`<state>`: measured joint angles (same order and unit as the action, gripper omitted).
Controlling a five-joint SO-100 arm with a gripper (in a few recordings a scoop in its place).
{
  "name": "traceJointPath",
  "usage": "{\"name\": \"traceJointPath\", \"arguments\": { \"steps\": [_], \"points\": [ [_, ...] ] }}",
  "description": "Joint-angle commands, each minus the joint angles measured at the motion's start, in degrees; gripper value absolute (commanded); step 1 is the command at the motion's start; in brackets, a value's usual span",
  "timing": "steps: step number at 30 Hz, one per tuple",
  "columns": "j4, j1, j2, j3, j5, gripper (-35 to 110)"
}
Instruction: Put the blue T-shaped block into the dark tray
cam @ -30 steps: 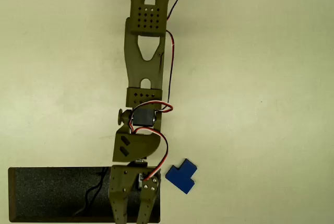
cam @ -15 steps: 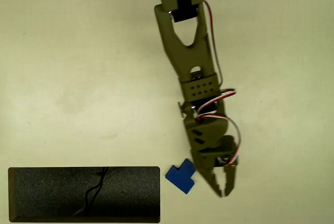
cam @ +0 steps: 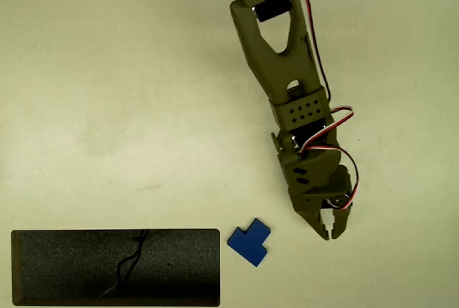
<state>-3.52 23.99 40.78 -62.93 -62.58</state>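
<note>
Right now, gripper [cam: 330, 233] (fingertips together) beside blue T-shaped block [cam: 249, 242]

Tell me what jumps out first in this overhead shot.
The olive-green arm reaches down from the top edge, its gripper hanging right of the blue T-shaped block with jaws nearly together. The dark tray lies at the lower left, the block just outside its right end.

A plain pale cream-yellow table surface [cam: 107, 71] is seen from above, evenly lit with only soft shadows, while a faint darker smudge is noticed toward 9 o'clock and a very small dark speck is noticed toward 3 o'clock.
</note>
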Motion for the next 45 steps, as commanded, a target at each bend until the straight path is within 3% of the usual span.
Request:
{"name": "traceJointPath", "arguments": {
  "steps": [1, 45],
  "points": [
    [0.5, 1.4, 1.8, -1.1, -0.4, 0],
    [8.1, 2.5, 2.3, -4.0, -4.1, 0]
  ]
}}
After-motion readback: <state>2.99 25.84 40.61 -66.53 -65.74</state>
